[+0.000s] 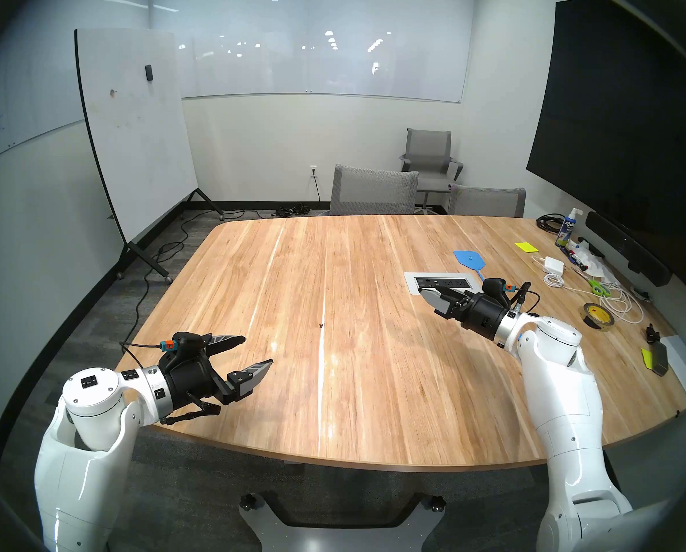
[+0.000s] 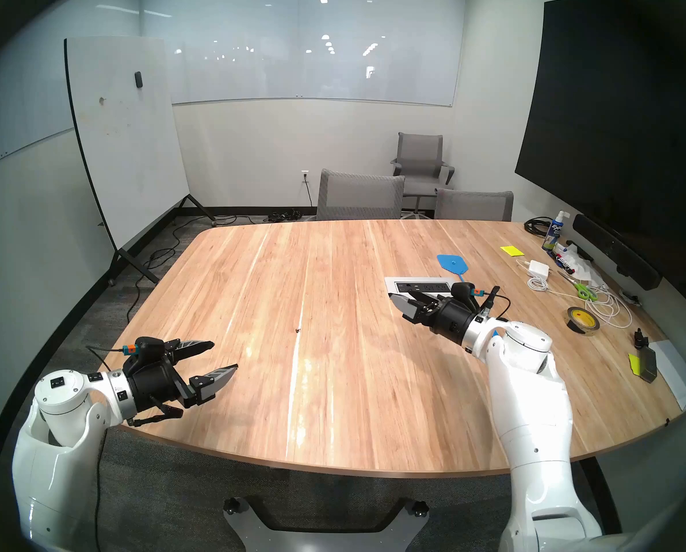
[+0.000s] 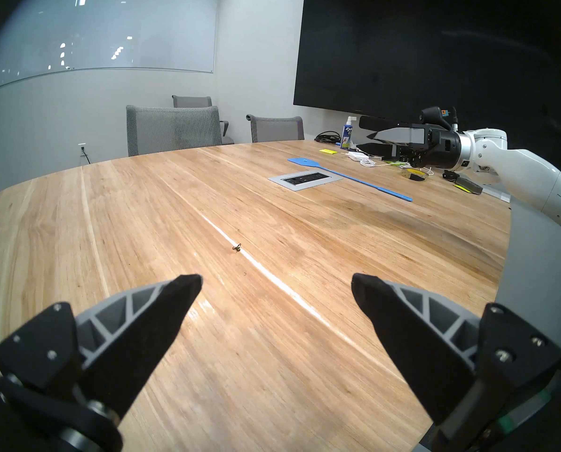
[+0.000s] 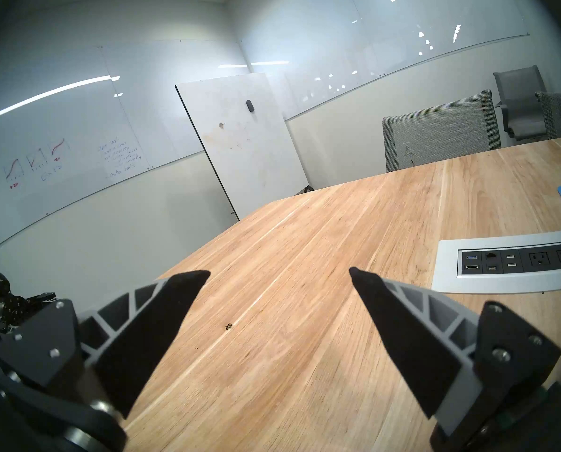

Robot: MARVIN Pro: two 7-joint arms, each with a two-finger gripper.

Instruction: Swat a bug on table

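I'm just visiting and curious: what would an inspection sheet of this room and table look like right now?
Surface: light wood table, mostly bare in the middle, grey outlet panel set into it.
Job's things: bug sits alone mid-table; blue fly swatter lies flat beyond the panel, untouched.
Clutter: along the right edge, spray bottle, yellow sticky notes, white charger, green scissors, tape roll.
Grippers: left gripper open, empty, above the table; right gripper open, empty, near the panel.
Cables: white cord on the table; black cables on the floor.
Surroundings: rolling whiteboard, grey chairs, dark wall screen.
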